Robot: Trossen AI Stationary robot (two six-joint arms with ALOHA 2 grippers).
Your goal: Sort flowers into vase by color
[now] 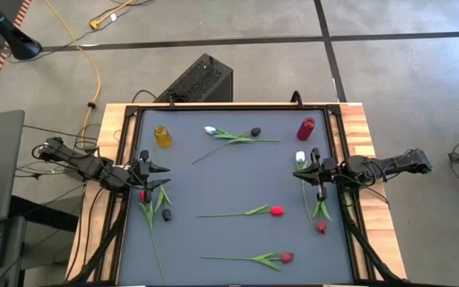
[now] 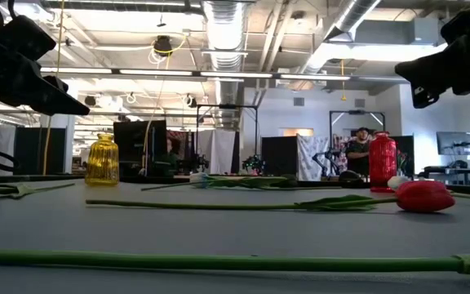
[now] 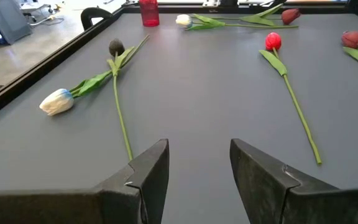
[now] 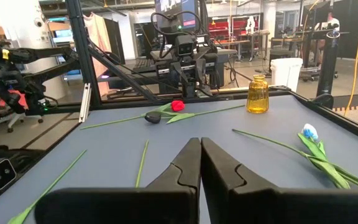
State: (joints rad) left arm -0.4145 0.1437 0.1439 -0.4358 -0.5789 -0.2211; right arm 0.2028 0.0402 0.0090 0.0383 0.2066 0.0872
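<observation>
The left gripper hangs over the left side of the grey table. Its two dark fingers stand apart with a clear gap between them, and nothing is in the gap. Right beside this gripper lie two flowers: a red tulip and a dark tulip, their green leaves just under its fingers. In front of the open jaws, out across the table, lie a white tulip and a black tulip with crossed stems. Off to one side of the jaws lies a bright red tulip, and farther that way another red tulip.

The right gripper hangs over the right side of the table. Its fingers are pressed together, and they hold nothing. A small white tulip lies just beside it, and a dark red tulip lies near it with its stem running under the gripper.

The yellow vase stands near the far left corner, beyond the left gripper. The red vase stands near the far right corner, beyond the right gripper. No flower is in either vase.
</observation>
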